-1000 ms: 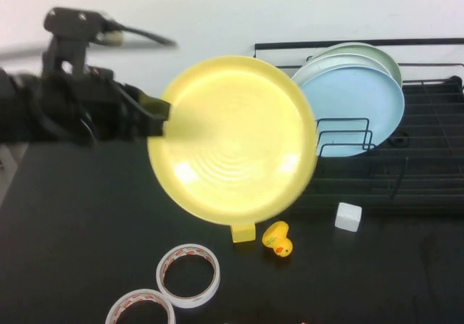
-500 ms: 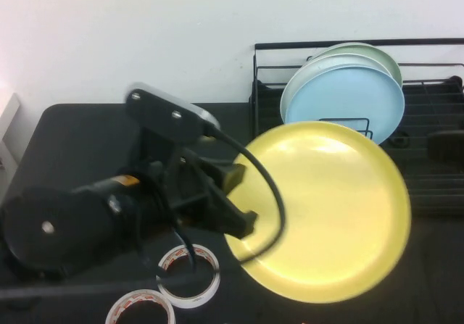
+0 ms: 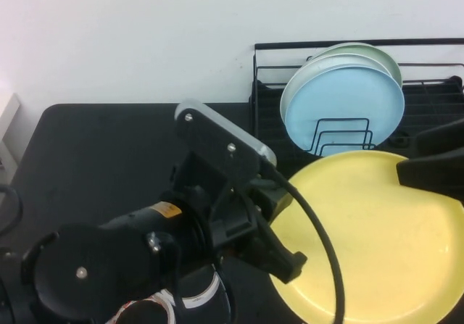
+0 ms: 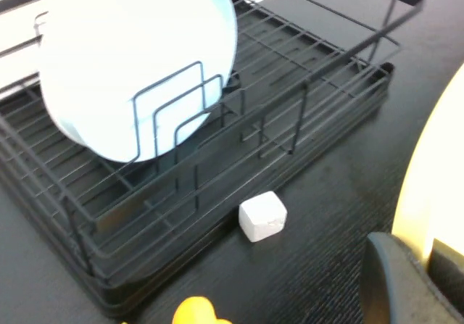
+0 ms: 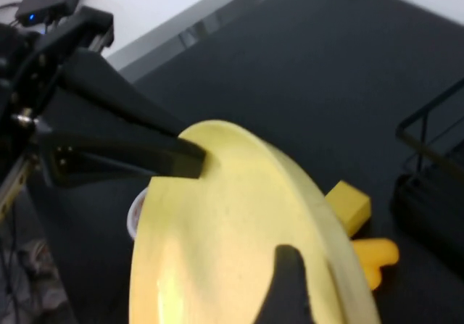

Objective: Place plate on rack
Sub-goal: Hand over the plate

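Counter (image 3: 94,143), black and matte, fills my high view, with the black wire dish rack (image 3: 428,114) standing at its far right against the white wall. From my remote station I see the left arm reaching across the middle of the frame, its left hand (image 3: 279,248) clamped on the near-left rim of the yellow plate (image 3: 370,244). That plate hangs in the air in front of the rack, low on the right of the high view, face up and slightly tilted, not yet in any slot. The right hand (image 3: 428,172) comes in from the right edge and meets the plate's far-right rim; in the right wrist view one dark finger (image 5: 290,288) lies against the plate's face, and I cannot tell whether that hand is clamped or merely touching. Inside the rack a light blue plate (image 3: 344,110) stands upright against the divider loops, with a pale green plate (image 3: 380,56) just behind it. On the counter in front of the rack, the left wrist view shows a small white block (image 4: 262,216) and, nearer the camera, part of a yellow rubber duck (image 4: 196,312). A tape roll (image 3: 199,295) peeks out beneath the left arm.
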